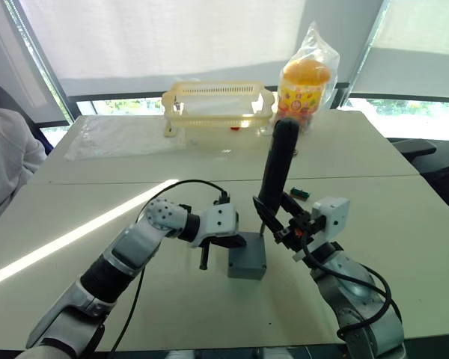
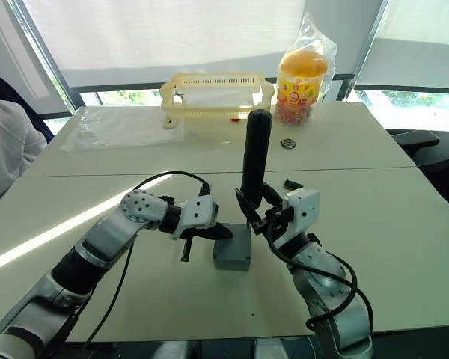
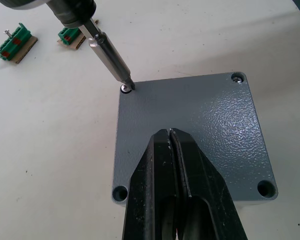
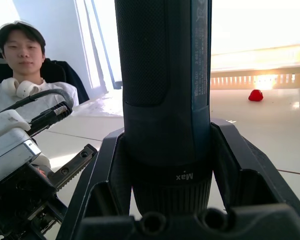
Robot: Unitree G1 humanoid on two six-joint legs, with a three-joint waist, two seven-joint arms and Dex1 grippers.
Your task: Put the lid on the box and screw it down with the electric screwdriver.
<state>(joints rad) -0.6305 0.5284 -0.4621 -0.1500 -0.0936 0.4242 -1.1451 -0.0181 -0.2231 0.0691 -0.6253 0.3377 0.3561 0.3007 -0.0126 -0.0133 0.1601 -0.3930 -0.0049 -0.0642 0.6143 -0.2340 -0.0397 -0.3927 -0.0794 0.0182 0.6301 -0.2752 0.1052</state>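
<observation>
Far left, a person's pale sleeve at the table edge; in the right wrist view that person sits behind the arms. A clear plastic sheet lies flat on the white table, a band of sunlight crossing the near left.

Left gripper: fingers pressed together, tips resting on the lid. The lid sits square on the box, mid-table between the two arms. One box, one lid. Lid corners, four: one screw head seated at the near right corner, one under the bit, two left corners showing open holes. The box's red mark and inside are hidden.

Two small green terminal blocks lie on the table beyond the box.

At the back, one yellow basket, a small red object just under it, and to its right a bagged orange-lidded jar.

Right gripper clamps the electric screwdriver, one tool, standing nearly upright, its metal bit on the lid's corner screw. Its tip light is not discernible.
</observation>
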